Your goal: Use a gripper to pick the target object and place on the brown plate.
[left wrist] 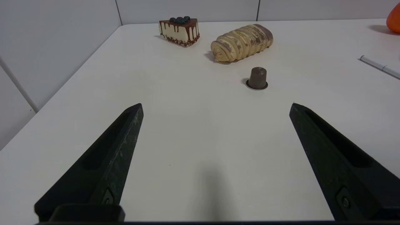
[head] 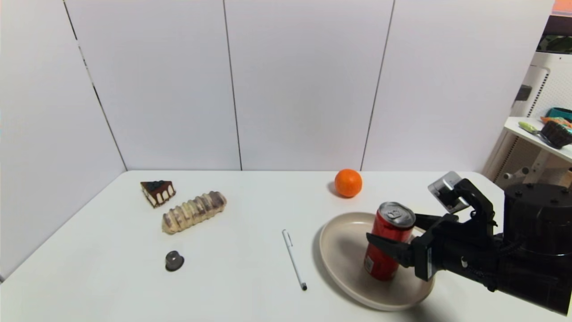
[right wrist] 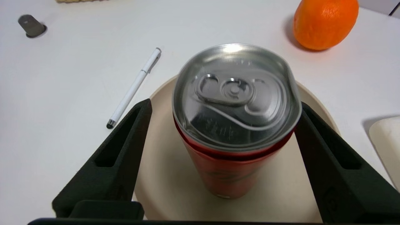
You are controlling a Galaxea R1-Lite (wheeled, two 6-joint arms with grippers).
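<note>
The red can (head: 384, 268) with a silver top stands upright on the beige-tan plate (head: 344, 250) at the table's front right. My right gripper (head: 393, 228) reaches in from the right and straddles the can's upper half with its jaws spread wide. In the right wrist view the can (right wrist: 231, 162) stands between the fingers (right wrist: 125, 150) on the plate (right wrist: 162, 175). There is a gap on one side, and the other finger is at the can's rim. My left gripper (left wrist: 215, 104) is open and empty over bare table at the left, out of the head view.
An orange (head: 348, 182) lies just behind the plate. A white pen (head: 293, 259) lies left of the plate. A dark capsule (head: 174, 260), a bread roll (head: 193, 212) and a cake slice (head: 157, 192) are at the left. A white block (right wrist: 386, 140) lies beside the plate.
</note>
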